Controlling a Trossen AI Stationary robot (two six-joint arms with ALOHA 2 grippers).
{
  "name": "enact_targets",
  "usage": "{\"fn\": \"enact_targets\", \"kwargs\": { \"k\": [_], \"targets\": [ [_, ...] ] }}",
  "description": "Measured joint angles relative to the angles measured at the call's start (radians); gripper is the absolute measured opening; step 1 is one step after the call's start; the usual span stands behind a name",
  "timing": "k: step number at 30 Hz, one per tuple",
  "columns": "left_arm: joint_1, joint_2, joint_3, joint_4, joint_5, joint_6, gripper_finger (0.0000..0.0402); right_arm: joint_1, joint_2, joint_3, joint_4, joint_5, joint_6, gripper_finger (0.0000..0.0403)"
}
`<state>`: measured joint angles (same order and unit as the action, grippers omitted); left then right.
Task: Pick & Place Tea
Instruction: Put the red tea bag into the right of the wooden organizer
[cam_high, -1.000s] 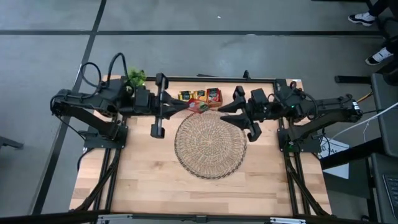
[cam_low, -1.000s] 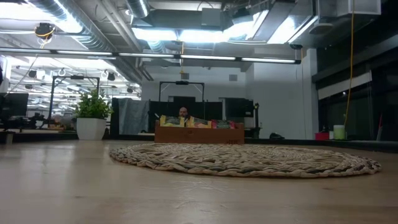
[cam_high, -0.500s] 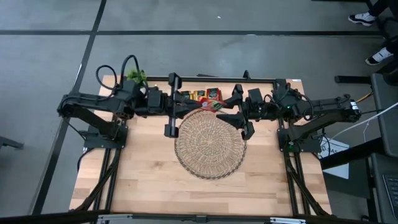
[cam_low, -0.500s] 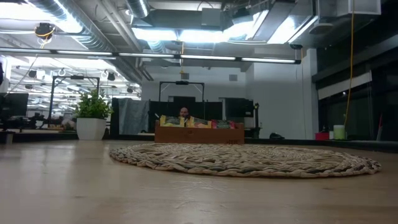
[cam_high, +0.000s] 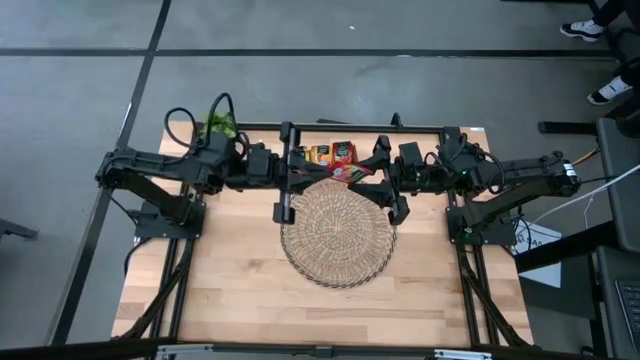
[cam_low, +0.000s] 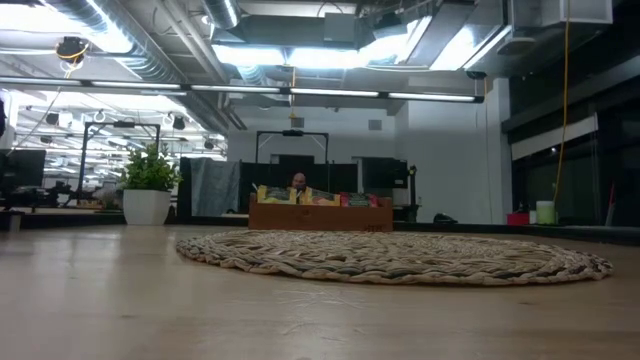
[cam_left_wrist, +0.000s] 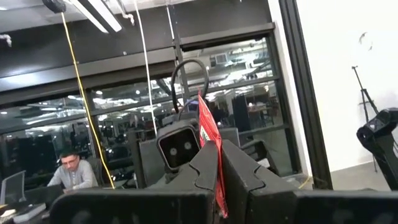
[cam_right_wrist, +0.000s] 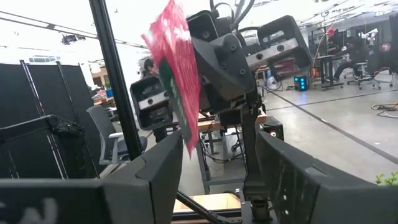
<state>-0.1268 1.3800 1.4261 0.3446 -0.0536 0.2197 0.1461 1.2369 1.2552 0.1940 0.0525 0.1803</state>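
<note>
Advanced red sachet between left fingers

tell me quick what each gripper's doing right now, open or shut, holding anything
Left gripper: shut on a red sachet, held over the far edge of the mat.
Right gripper: open, facing the left one, the sachet between its fingers, not gripped.

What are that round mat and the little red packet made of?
The round mat looks like woven wicker or straw: coiled, braided tan strands, matte. The red tea sachet, pinched in the left gripper, seems thin paper or foil, slightly glossy and crinkled; which one is unclear.
</note>
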Motion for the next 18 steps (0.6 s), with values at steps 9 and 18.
{"fn": "enact_targets", "kwargs": {
  "k": [9, 18],
  "targets": [
    [0.000, 0.004, 0.000, -0.004, -0.008, 0.002, 0.0003, 0.000, 0.000, 0.000, 0.001, -0.001, 0.023, 0.0022],
    [0.000, -0.014, 0.000, -0.053, -0.106, 0.030, 0.0058, -0.001, 0.000, 0.000, -0.062, -0.008, 0.051, 0.0004]
  ]
}}
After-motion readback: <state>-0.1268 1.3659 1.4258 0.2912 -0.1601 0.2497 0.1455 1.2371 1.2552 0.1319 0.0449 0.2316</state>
